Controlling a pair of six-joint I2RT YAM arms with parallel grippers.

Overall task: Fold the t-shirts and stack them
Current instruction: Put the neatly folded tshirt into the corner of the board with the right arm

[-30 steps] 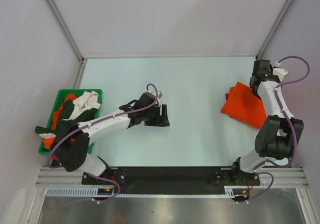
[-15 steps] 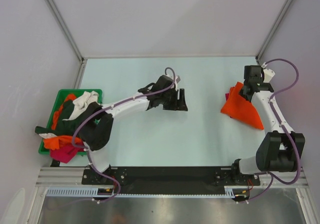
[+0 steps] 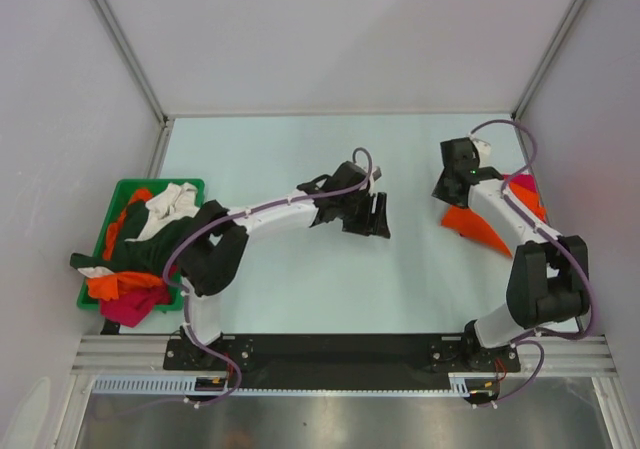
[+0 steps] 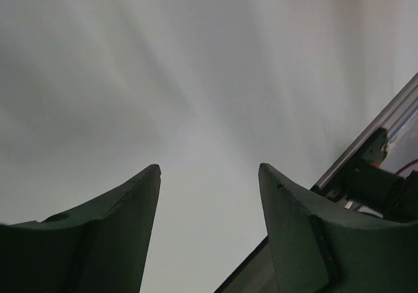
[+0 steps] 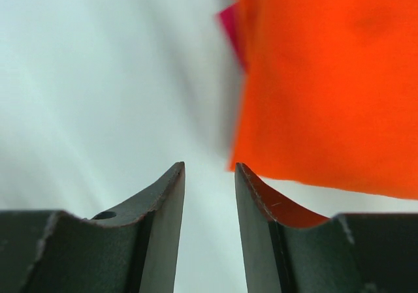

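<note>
A folded bright orange t-shirt lies at the right of the table, with a magenta-red one showing at its far edge under it. My right arm crosses over this pile. My right gripper is just left of the orange shirt, open by a narrow gap with nothing between its fingers. The magenta edge peeks out beside the orange cloth. My left gripper hangs open over bare table at the centre, empty in its wrist view.
A green plastic bin at the left edge holds a heap of t-shirts: cream, dark green, orange and magenta spilling over its near rim. Aluminium frame posts stand at the far corners.
My left arm has stretched rightwards to the table's centre. My right gripper has swung left, off the orange shirt to its left edge, and its jaws have narrowed.
</note>
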